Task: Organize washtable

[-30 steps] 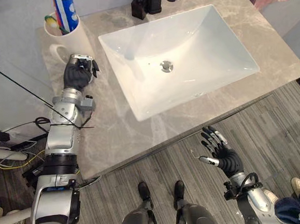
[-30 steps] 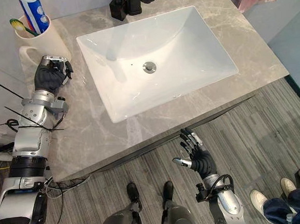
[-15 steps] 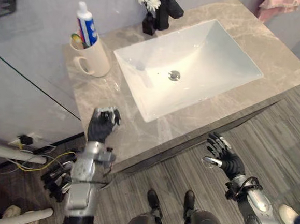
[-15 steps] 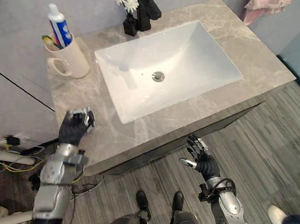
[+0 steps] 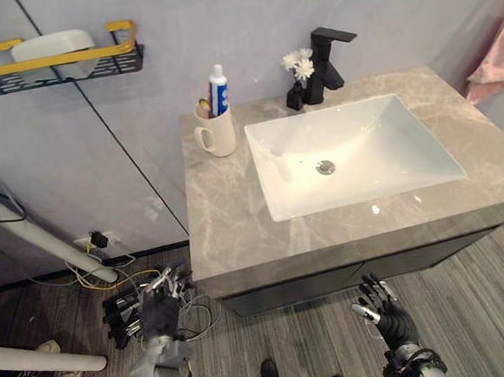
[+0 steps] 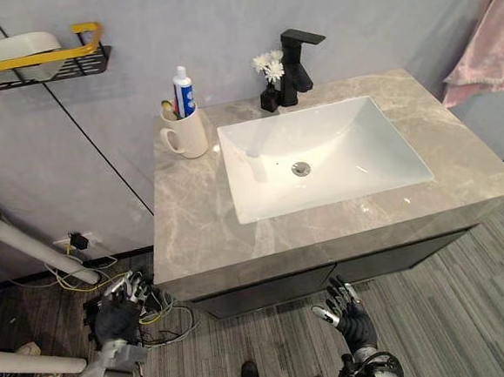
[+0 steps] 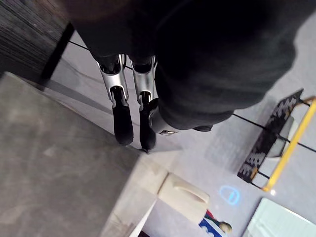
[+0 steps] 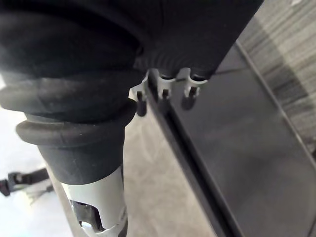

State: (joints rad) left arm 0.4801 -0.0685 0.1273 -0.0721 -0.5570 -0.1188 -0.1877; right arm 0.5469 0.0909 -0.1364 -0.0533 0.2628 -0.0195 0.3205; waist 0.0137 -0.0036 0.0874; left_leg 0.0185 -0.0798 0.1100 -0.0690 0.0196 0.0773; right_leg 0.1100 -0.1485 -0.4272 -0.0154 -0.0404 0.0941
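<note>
A cream mug [image 5: 219,133] stands at the back left of the grey marble washtable [image 5: 229,225], holding a toothpaste tube [image 5: 218,90] and a toothbrush [image 5: 203,108]. My left hand [image 5: 161,313] hangs low beside the table's left front corner, above the floor, fingers [image 7: 121,123] nearly straight and holding nothing. The left wrist view looks up past them to the mug [image 7: 183,197]. My right hand [image 5: 391,319] is open in front of the cabinet, below the counter's edge, fingers spread and empty.
A white basin [image 5: 392,142] is set in the counter, with a black faucet [image 5: 325,56] and a small vase of white flowers [image 5: 296,87] behind it. A yellow-railed wall shelf [image 5: 58,60] carries a white dish. A pink towel [image 5: 497,63] hangs at the right. Cables and a power strip [image 5: 121,303] lie on the floor.
The camera has pulled back, so the whole washtable shows. My left hand came off the counter by the mug, dropped below the table's edge, and its fingers uncurled. The right hand stays open.
</note>
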